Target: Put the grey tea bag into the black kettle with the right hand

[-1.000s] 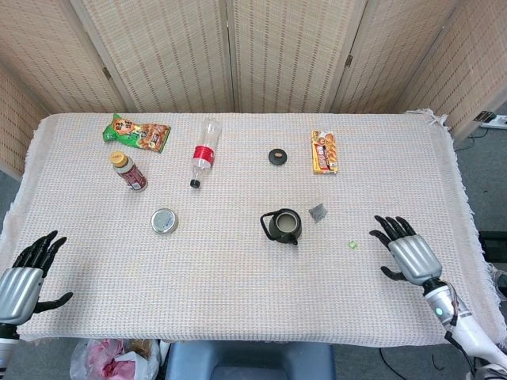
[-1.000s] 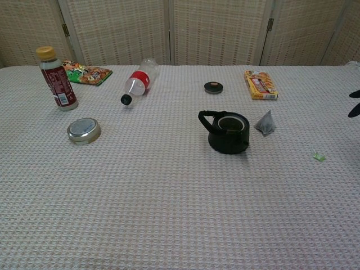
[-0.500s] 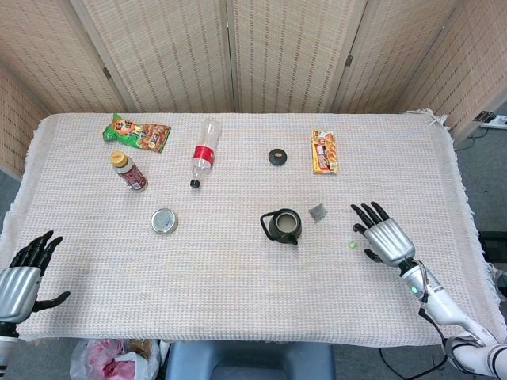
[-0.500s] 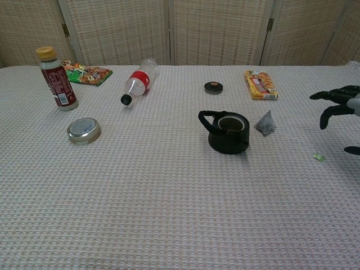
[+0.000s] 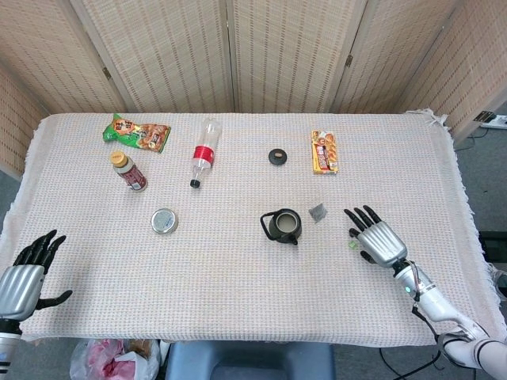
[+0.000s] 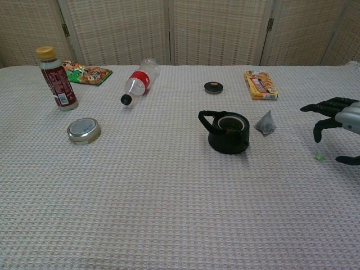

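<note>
Approach step: right hand point(image 5: 375, 240) empty, fingers point(image 6: 318, 107) spread, right of centre frame near grey tea bag point(image 5: 318, 212), which sits just right of black kettle point(image 5: 283, 226); next: reach left, pinch bag.

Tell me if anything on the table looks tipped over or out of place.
The clear bottle with the red label lies on its side, while the brown bottle beside it stands upright. A small green scrap lies loose on the cloth near the right hand. The kettle has no lid on.
</note>
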Robot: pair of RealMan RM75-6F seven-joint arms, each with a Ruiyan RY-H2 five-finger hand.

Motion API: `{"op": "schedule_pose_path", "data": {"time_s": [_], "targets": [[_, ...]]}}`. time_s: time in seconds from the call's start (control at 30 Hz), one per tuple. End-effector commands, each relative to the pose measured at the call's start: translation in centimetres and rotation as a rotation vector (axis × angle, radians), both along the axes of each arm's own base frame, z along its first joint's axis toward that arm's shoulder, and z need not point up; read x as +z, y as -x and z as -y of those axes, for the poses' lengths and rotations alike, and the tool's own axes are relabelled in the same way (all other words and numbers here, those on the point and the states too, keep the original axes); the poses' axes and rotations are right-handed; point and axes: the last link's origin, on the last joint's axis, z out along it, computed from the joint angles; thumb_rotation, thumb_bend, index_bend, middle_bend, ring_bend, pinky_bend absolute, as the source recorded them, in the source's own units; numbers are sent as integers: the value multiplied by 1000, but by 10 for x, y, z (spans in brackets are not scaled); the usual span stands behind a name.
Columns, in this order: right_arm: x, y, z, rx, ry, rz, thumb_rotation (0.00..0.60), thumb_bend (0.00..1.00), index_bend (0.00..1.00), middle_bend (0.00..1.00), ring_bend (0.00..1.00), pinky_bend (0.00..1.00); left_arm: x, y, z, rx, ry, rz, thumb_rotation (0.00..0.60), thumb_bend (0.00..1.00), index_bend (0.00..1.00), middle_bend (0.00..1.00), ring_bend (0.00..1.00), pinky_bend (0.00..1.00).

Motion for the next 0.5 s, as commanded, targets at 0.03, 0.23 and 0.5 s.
{"op": "schedule_pose_path", "data": {"time_s": [0.03,0.23,0.5], "targets": [[-4,1,1,-4,-10,-3,600,216,417,0,0,0,-1,0,-1,2,2,-2,600,189,0,0,0,159],[-10,3,6,-10,-14,-8,600,215,436,0,0,0,-1,1,-2,7,7,-2,600,189,0,0,0,159],[-15,4,13,-23,-23,-8,600,220,453,0,0,0,-1,2,-5,8,9,2,600,189,0,0,0,159]]}}
